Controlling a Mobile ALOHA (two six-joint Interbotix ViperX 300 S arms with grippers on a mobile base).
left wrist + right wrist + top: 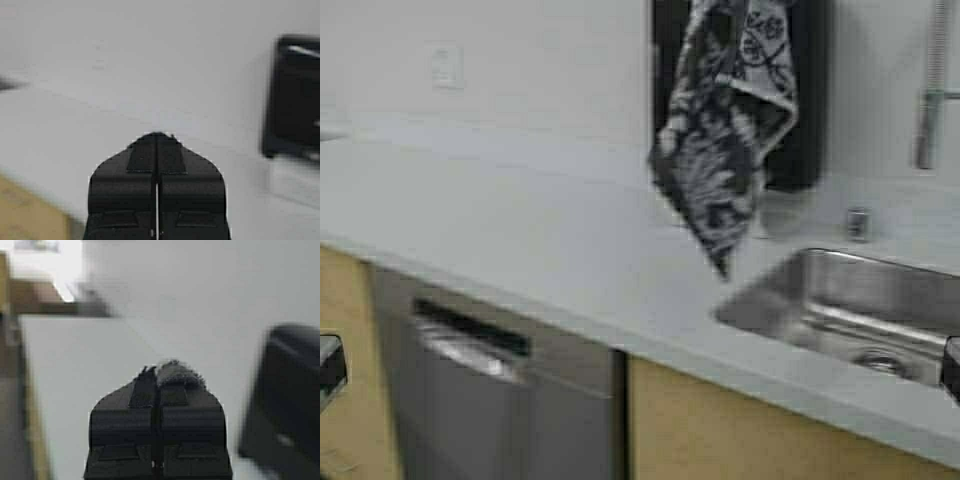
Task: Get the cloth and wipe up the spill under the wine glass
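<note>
The cloth, dark grey-black with a white floral pattern, hangs limp from above the top of the high view, in front of a black wall unit behind the countertop. A bit of it shows at the fingertips in the right wrist view. My left gripper is shut and empty, outside the high view. My right gripper is shut, with a small grey fuzzy tuft of the cloth at its tip, above the top of the high view. The wine glass and the spill are out of view.
A steel sink is set in the counter at the right, with a faucet behind it and a small steel item on the ledge. A dishwasher front and yellow cabinet doors are below the counter edge.
</note>
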